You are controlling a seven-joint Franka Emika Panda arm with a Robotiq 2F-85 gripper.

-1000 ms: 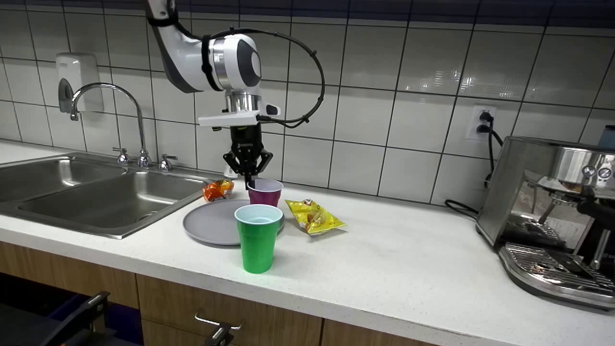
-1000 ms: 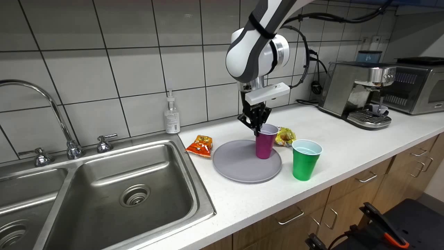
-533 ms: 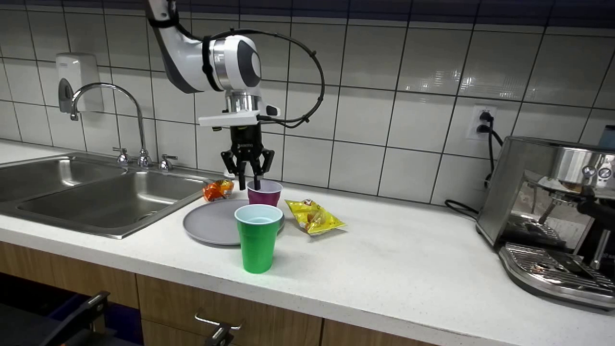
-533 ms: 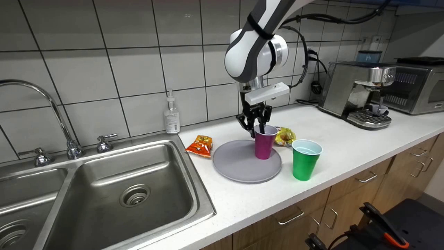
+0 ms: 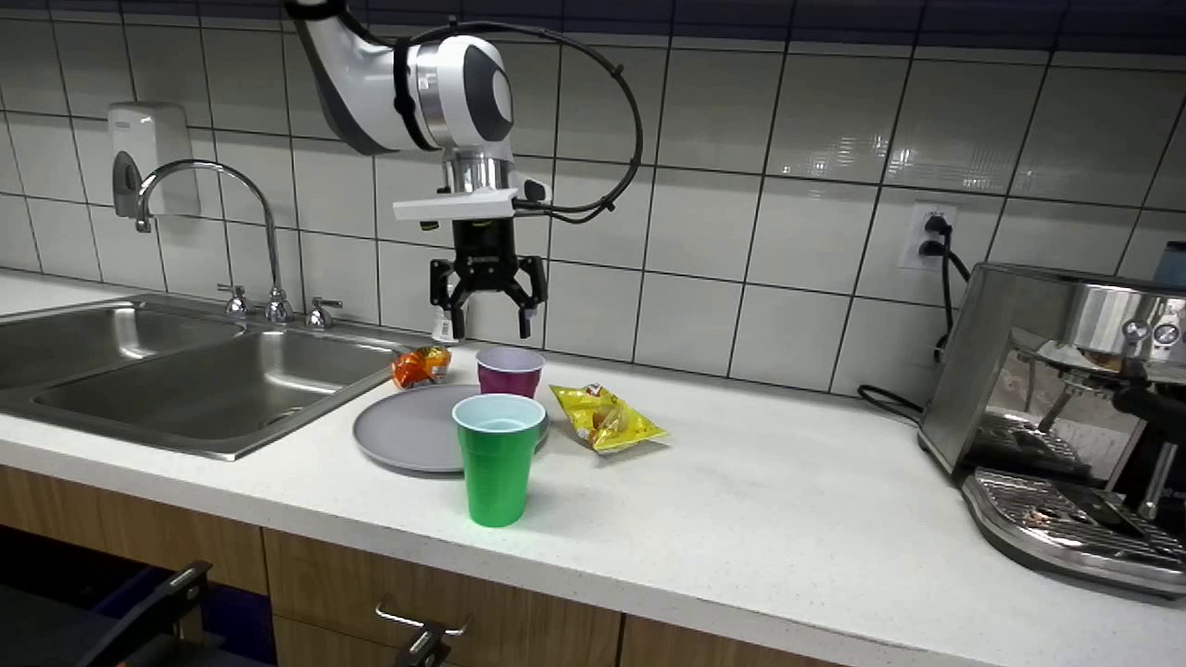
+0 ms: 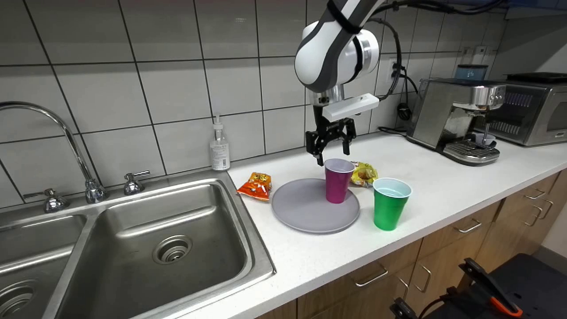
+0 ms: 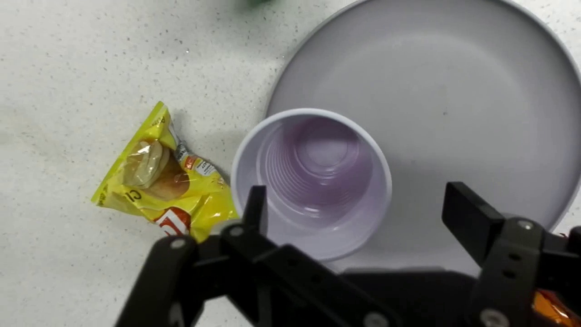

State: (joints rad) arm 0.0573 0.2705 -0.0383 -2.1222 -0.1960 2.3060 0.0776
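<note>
My gripper (image 5: 491,333) hangs with its jaws spread wide just above a purple cup (image 6: 338,184), holding nothing. The cup stands upright on a grey plate (image 6: 305,215), near its edge. Looking down in the wrist view, I see the cup's pale inside (image 7: 320,150); one finger (image 7: 256,206) overlaps its rim from above, the other finger (image 7: 470,218) is over the plate. A green cup (image 5: 498,472) is upright beside the plate. A yellow snack packet (image 7: 172,186) lies close to the purple cup, and an orange packet (image 6: 257,186) is on the plate's far side.
A steel sink (image 6: 177,212) with a tap (image 5: 269,250) borders the plate's side of the counter. A clear pump bottle (image 6: 219,150) stands by the tiled wall (image 5: 704,232). A coffee machine (image 5: 1066,398) occupies the counter's other end.
The gripper's jaws have spread from nearly together at the purple cup's rim to wide apart, and the arm has risen above the cup. The cup remains upright on the plate.
</note>
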